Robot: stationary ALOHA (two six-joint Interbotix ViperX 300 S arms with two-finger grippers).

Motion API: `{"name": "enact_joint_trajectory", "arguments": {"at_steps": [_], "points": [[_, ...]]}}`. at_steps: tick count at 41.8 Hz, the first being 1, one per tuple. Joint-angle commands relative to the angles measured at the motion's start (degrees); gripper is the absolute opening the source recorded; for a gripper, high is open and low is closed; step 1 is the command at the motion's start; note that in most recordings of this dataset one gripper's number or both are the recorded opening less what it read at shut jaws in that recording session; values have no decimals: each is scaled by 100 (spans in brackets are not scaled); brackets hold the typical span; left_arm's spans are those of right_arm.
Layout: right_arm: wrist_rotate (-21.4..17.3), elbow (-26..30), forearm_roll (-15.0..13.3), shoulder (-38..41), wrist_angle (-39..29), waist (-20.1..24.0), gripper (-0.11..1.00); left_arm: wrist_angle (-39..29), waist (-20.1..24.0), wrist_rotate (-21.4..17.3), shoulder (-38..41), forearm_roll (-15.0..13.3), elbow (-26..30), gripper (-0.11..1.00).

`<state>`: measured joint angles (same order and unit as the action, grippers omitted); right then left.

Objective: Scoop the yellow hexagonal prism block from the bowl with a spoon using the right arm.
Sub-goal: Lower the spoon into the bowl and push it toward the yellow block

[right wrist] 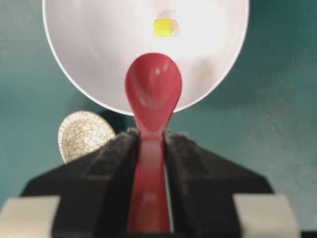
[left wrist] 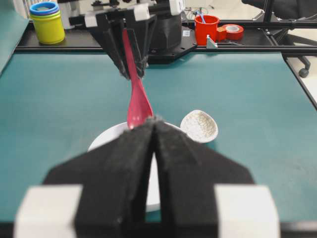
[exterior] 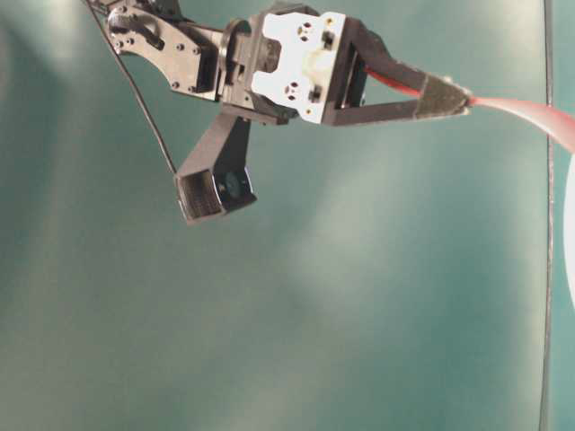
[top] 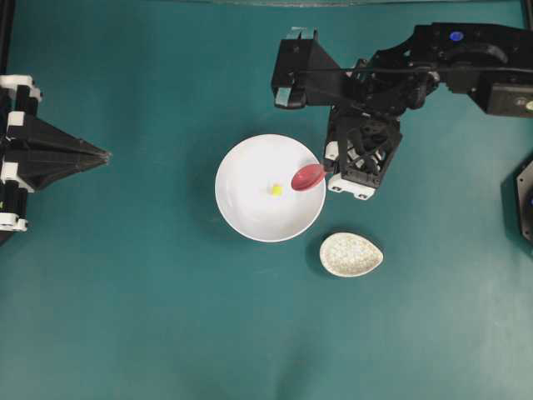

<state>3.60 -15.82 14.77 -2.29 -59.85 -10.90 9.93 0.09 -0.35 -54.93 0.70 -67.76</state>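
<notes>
Lab bench, teal mat (top: 125,317), tape roll (left wrist: 233,31)

Right arm (top: 433,67) reaches in from the right edge, wrist bent down; right gripper (right wrist: 148,144) clamped on a handle. Left gripper (left wrist: 154,130) at the left edge, fingers pressed together, level.

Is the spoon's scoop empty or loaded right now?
Empty. The spoon in the right gripper shows a bare scoop, and the yellow block lies in the bowl.
</notes>
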Motion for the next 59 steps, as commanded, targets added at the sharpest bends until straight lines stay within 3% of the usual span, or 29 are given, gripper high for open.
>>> {"name": "enact_joint_trajectory", "arguments": {"at_steps": [1,14,59], "points": [[-35,149,-88,9,-9,105,22,62,0,-9,53,18,97,0],[-53,149,-281,352,149,202,22,105,-9,-9,44,9,97,0],[0,9,-299,826,1591,352,22,88,-9,0,18,9,97,0]]}}
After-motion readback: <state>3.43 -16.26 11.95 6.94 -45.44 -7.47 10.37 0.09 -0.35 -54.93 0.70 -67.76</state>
